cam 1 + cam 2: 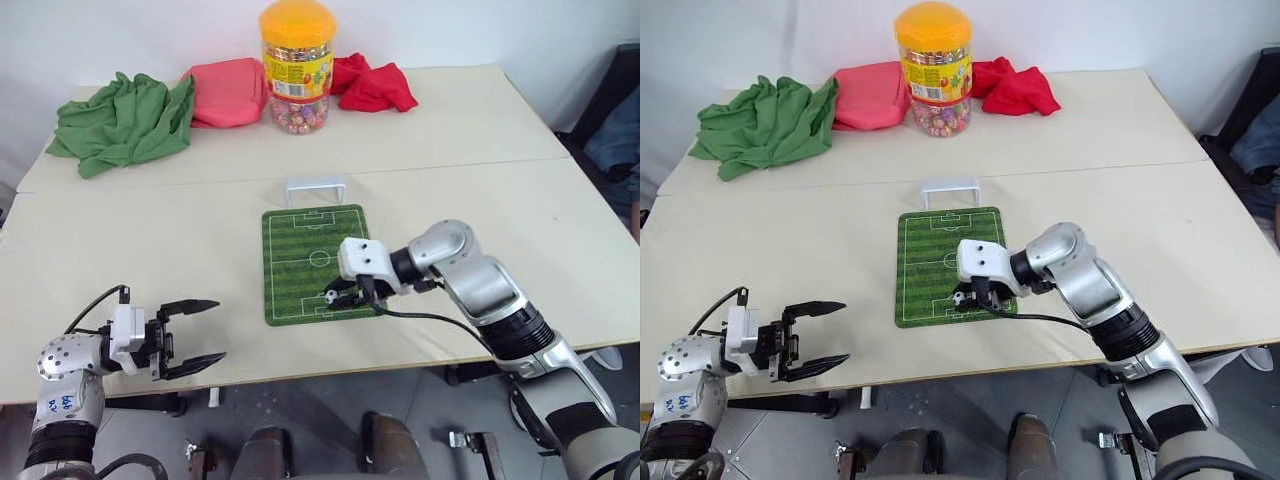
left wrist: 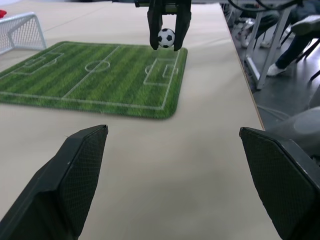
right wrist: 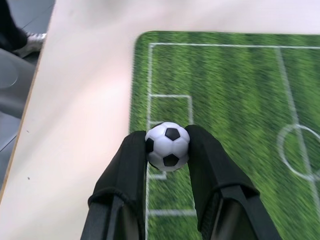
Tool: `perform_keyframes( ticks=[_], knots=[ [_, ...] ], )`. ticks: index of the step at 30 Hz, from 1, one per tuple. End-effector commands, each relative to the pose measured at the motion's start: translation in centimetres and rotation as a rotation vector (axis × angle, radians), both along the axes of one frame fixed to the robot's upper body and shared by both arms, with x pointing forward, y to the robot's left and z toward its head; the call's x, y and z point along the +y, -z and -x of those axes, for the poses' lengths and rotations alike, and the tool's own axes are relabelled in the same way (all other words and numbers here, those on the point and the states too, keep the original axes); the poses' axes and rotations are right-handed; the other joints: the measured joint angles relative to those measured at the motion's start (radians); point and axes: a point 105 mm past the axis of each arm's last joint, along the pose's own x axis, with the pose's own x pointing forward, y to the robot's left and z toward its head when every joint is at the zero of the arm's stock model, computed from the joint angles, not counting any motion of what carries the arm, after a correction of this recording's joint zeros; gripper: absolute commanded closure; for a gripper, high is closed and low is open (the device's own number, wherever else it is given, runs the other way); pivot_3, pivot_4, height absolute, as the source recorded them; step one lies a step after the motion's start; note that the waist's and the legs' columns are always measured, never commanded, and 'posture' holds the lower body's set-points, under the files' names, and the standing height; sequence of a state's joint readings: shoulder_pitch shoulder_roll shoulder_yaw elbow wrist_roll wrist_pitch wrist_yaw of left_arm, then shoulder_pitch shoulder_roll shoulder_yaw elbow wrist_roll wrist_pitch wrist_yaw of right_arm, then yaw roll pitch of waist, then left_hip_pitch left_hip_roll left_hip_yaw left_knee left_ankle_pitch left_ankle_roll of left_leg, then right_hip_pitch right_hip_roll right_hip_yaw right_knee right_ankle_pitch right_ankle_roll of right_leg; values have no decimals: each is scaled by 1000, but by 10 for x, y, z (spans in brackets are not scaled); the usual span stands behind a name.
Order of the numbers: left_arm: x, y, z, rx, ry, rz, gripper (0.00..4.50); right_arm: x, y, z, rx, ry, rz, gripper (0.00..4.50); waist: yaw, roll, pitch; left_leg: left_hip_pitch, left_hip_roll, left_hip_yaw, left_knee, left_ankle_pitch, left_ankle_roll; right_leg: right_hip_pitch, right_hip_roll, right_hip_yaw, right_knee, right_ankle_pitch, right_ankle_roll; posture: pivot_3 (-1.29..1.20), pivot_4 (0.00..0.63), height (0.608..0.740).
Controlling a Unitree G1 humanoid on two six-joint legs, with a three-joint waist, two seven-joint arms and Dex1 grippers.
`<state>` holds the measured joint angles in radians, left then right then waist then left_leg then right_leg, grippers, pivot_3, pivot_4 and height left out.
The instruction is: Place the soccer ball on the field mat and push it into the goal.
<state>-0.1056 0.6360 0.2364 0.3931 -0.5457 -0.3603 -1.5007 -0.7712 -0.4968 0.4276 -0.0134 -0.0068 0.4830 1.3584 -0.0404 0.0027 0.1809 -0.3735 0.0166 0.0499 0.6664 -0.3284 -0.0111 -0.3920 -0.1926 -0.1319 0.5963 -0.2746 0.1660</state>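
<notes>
The right claw [image 3: 167, 150] grips the small black-and-white soccer ball [image 3: 168, 146] above the striped green field mat [image 1: 300, 245], lower centre. Next: lower, release. The left claw [image 1: 190, 335] gapes wide.

Right gripper [image 1: 345, 297] angled down, fingers clamped; left gripper [image 1: 205, 331] level, fingers spread wide, empty

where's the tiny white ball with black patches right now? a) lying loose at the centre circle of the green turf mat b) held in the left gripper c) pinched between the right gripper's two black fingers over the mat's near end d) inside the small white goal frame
c: the tiny white soccer ball with black patches sits clamped between the right gripper fingers, above the near penalty area of the green turf-striped field mat.
</notes>
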Motion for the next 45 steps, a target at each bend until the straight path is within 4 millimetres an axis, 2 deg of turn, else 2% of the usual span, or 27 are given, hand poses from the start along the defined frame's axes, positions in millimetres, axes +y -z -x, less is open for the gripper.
perform_keyframes(
  ticks=[1,13,22,23,25,32,40,43,45],
  knots=[
    [-3,0,8,-26,24,7,0,15,-2,-2,-27,-36,-10,3661,3,0,0,0,0,0,0,0,0,0,0,0,0,0,0,0,150,740],
    [-4,-2,13,-47,-14,18,0,11,16,-10,-13,-64,54,3661,8,0,0,0,0,0,0,0,0,0,0,0,0,0,0,0,150,740],
    [-6,-4,12,-51,-25,26,0,4,17,-11,-3,-62,61,3661,11,0,0,0,0,0,0,0,0,0,0,0,0,0,0,0,150,740],
    [-6,-4,11,-51,-27,27,0,4,16,-10,0,-62,58,2933,11,0,0,0,0,0,0,0,0,0,0,0,0,0,0,0,150,740],
    [-6,-5,10,-52,-28,27,0,4,16,-9,2,-66,56,2406,10,0,0,0,0,0,0,0,0,0,0,0,0,0,0,0,150,740],
    [-6,-7,6,-55,-31,30,0,3,11,-9,-4,-62,47,36,10,0,0,0,0,0,0,0,0,0,0,0,0,0,0,0,150,740],
    [-5,-8,2,-59,-28,31,0,7,-19,-6,-31,-57,-39,36,10,0,0,0,0,0,0,0,0,0,0,0,0,0,0,0,150,740],
    [-7,-9,1,-58,-19,36,0,2,-36,6,-10,-71,-127,650,11,0,0,0,0,0,0,0,0,0,0,0,0,0,0,0,150,740],
    [-9,-10,-1,-59,-10,40,0,-4,-33,15,23,-55,-144,1286,12,-1,0,0,0,0,-1,0,0,0,0,0,-1,0,0,0,150,740]
  ],
)
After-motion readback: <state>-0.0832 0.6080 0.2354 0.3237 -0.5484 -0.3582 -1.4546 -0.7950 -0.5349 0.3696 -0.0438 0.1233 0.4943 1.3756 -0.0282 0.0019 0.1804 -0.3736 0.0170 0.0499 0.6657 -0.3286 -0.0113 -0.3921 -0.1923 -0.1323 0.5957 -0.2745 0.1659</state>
